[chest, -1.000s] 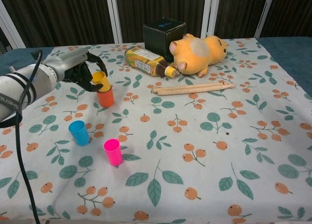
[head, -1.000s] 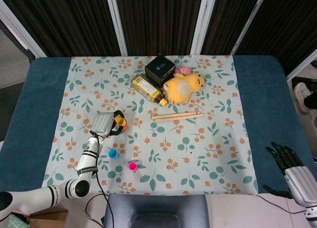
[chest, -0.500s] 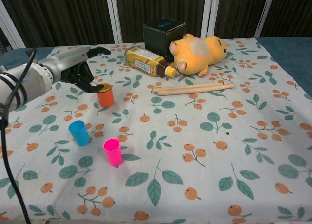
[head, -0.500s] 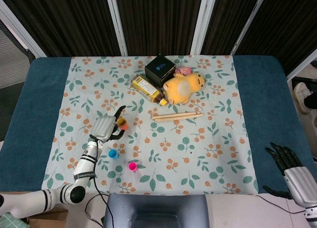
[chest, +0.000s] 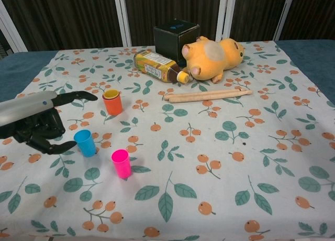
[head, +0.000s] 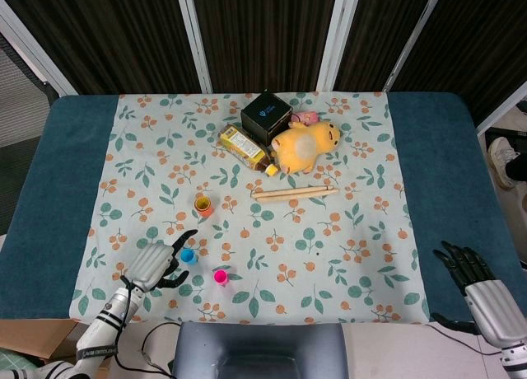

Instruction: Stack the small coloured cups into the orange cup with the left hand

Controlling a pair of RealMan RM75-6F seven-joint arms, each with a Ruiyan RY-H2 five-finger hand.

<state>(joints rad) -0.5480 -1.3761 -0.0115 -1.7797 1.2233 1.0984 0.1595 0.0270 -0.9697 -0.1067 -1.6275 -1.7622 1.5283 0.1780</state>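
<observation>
The orange cup (head: pixel 202 204) (chest: pixel 112 103) stands upright on the floral cloth with a yellow cup nested in it. A small blue cup (head: pixel 188 255) (chest: pixel 85 143) and a pink cup (head: pixel 221 277) (chest: pixel 121 163) stand upright nearer the front edge. My left hand (head: pixel 151 266) (chest: pixel 39 121) hovers just left of the blue cup, fingers spread around empty air, holding nothing. My right hand (head: pixel 476 290) sits off the cloth at the front right corner, open and empty; the chest view does not show it.
At the back of the cloth lie a black box (head: pixel 265 114), a tea bottle (head: pixel 244 147) on its side and a yellow plush toy (head: pixel 306 144). Two wooden sticks lie mid-table. Blue table surface (head: pixel 53 181) borders the cloth.
My left hand let go of the yellow cup, now nested in the orange cup, and pulled back toward the front edge beside the blue cup. The right hand barely moved.
</observation>
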